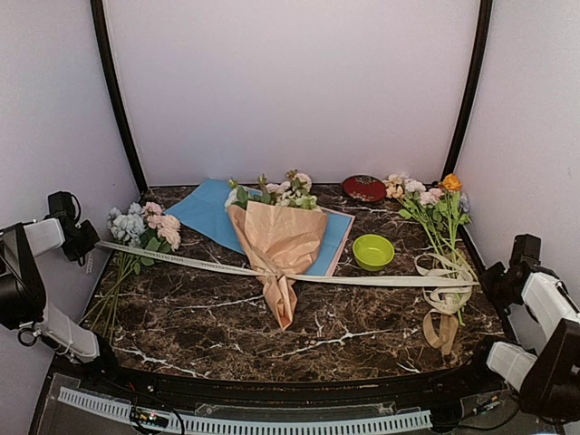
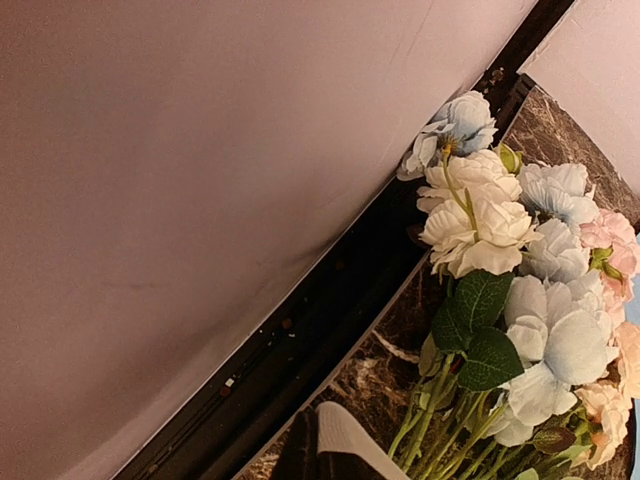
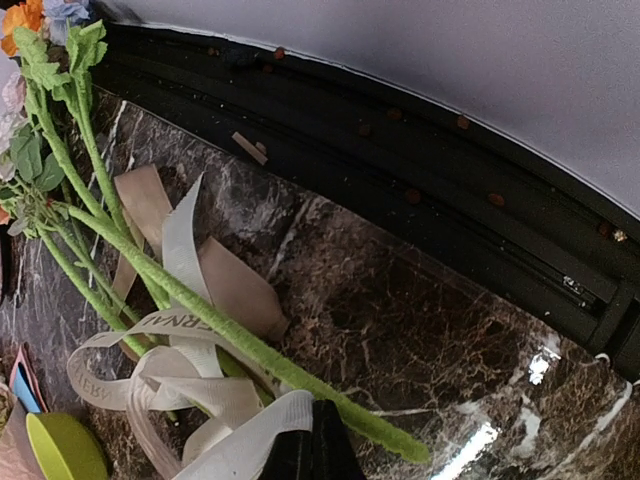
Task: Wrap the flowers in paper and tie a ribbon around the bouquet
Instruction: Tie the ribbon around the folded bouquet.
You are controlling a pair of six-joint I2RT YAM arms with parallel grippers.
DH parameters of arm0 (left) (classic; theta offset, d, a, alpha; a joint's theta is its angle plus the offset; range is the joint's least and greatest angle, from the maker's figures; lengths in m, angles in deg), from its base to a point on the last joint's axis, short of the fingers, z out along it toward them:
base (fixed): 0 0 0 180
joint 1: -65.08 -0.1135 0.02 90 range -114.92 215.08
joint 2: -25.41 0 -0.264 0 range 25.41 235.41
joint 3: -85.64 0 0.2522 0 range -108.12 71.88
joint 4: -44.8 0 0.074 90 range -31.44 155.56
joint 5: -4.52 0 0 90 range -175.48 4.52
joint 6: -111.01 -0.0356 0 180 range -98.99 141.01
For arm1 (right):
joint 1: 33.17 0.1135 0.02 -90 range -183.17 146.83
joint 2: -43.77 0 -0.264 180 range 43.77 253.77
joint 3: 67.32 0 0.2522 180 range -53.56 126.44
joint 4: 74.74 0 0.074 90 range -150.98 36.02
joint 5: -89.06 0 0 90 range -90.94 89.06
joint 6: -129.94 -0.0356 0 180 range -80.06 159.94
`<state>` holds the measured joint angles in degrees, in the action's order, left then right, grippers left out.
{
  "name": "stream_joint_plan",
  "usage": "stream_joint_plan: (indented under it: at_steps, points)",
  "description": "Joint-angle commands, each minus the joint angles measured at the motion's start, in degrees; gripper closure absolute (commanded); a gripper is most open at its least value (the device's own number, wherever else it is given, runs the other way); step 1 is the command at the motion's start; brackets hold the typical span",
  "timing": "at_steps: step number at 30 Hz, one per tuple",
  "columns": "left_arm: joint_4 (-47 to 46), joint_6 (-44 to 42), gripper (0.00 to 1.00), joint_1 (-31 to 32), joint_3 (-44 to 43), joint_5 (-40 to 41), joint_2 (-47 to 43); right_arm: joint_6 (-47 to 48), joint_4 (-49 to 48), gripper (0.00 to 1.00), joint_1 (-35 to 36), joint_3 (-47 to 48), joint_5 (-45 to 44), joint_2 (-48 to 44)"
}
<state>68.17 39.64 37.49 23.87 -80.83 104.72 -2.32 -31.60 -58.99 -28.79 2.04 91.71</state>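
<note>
The bouquet [image 1: 279,243] lies at the table's middle, a tan paper [image 1: 283,237] cone narrowing toward me, with the pink-cream flowers [image 1: 283,192] showing at its far end. The cream ribbon [image 1: 381,280] is knotted round the cone's waist and stretches taut to both sides. My left gripper [image 1: 91,243] is at the left table edge, shut on the ribbon's left end; its dark fingers [image 2: 300,455] have the ribbon [image 2: 352,440] lying against them. My right gripper [image 1: 490,280] is at the right edge, shut on the ribbon [image 3: 250,440] beside its fingers [image 3: 312,450].
A light blue sheet [image 1: 204,210] lies under the bouquet. A bunch with blue blooms [image 1: 136,231] lies left, a bunch with an orange bloom [image 1: 437,210] right, over loose ribbon coils [image 1: 444,308]. A green bowl [image 1: 372,251] and red dish [image 1: 363,188] stand right of centre.
</note>
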Motion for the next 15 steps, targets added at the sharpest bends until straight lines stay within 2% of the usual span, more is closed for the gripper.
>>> stream_joint_plan:
  at_steps: [1, 7, 11, 15]
  points:
    - [-1.51, 1.73, 1.00, -4.57, -0.11, 3.40, -0.87, 1.73, -8.70, 1.00, -2.85, -0.66, -2.92, 1.71]
    - [-1.52, 4.07, 1.00, -10.16, 0.38, 1.03, -0.04, 4.78, -11.49, 1.00, -7.10, -3.65, -3.20, 5.22]
    - [-1.59, 4.56, 1.00, -11.56, 0.54, 1.24, -0.25, 6.45, -14.61, 1.00, -11.30, -6.44, -1.76, 7.13]
    - [-1.30, 4.33, 1.00, -11.91, 0.46, 2.08, -0.59, 8.19, -15.08, 1.00, -12.36, -5.43, -1.98, 8.26]
